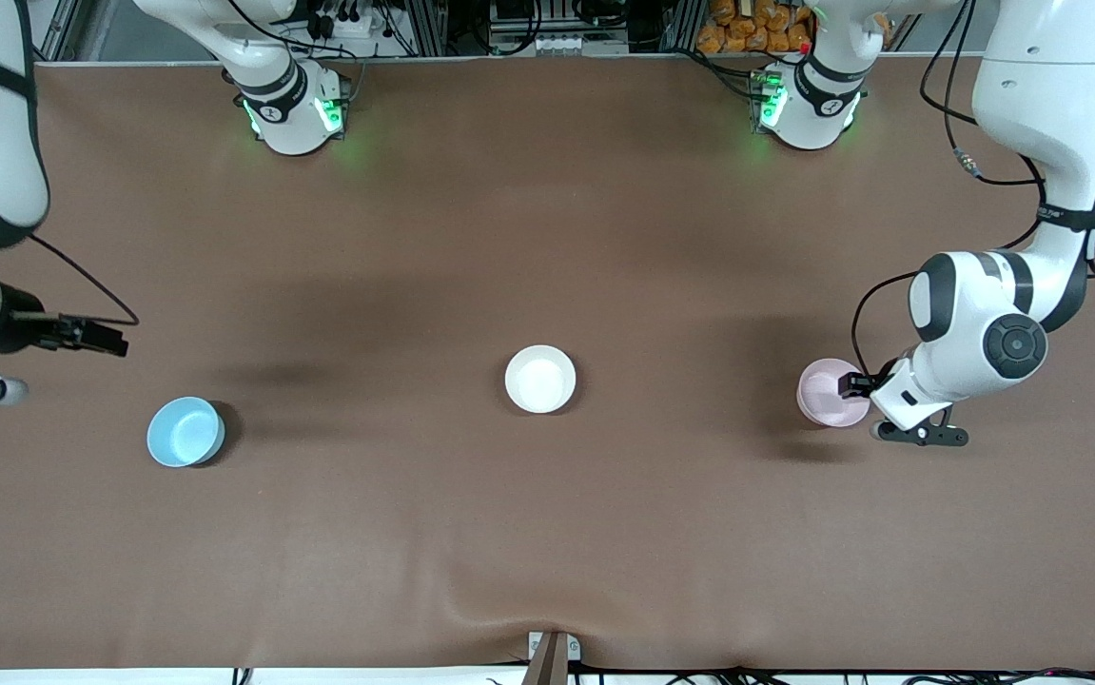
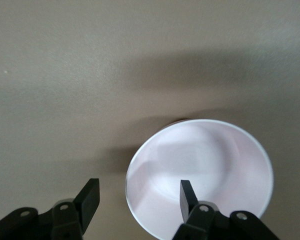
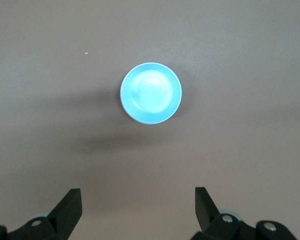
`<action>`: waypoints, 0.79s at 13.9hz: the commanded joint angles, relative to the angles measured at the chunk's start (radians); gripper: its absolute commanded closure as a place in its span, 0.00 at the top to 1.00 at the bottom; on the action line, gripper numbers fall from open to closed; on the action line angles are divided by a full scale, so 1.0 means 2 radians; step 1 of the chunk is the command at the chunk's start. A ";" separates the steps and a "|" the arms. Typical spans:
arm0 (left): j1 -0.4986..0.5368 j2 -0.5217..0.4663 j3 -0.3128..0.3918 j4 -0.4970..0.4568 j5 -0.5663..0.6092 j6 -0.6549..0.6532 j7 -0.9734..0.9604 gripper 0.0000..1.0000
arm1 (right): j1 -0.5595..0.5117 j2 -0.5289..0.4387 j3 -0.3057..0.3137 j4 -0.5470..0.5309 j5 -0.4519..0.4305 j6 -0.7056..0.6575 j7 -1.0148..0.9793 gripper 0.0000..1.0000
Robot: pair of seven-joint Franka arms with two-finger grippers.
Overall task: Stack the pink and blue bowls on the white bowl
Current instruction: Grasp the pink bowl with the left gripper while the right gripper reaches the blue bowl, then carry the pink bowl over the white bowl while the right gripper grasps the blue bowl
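Observation:
The white bowl (image 1: pixel 540 379) sits at the table's middle. The pale pink bowl (image 1: pixel 825 392) sits toward the left arm's end and fills much of the left wrist view (image 2: pixel 210 170). My left gripper (image 1: pixel 853 385) is open and low at the pink bowl. It straddles the rim (image 2: pixel 138 197), with one finger (image 2: pixel 187 194) inside the bowl and the other finger (image 2: pixel 90 196) outside it. The sky blue bowl (image 1: pixel 185 431) sits toward the right arm's end and shows in the right wrist view (image 3: pixel 151 93). My right gripper (image 1: pixel 107 340) is open and empty (image 3: pixel 138 200), up in the air over bare table beside the blue bowl.
A brown cloth (image 1: pixel 547 533) covers the table, with a slight wrinkle near its front edge. A small clamp (image 1: pixel 552 655) sits at the middle of that edge. The two arm bases (image 1: pixel 292 109) (image 1: pixel 806 105) stand along the back edge.

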 commanded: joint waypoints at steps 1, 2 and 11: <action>0.012 -0.001 -0.004 -0.004 0.004 0.011 0.023 0.55 | -0.019 0.029 0.005 0.005 -0.007 0.027 -0.035 1.00; 0.013 -0.001 -0.004 -0.004 0.004 0.011 0.025 0.43 | -0.023 0.037 0.005 0.005 -0.007 0.034 -0.038 1.00; 0.008 -0.008 -0.028 0.027 -0.017 -0.014 0.016 0.00 | -0.024 0.049 0.004 -0.040 -0.011 0.119 -0.039 1.00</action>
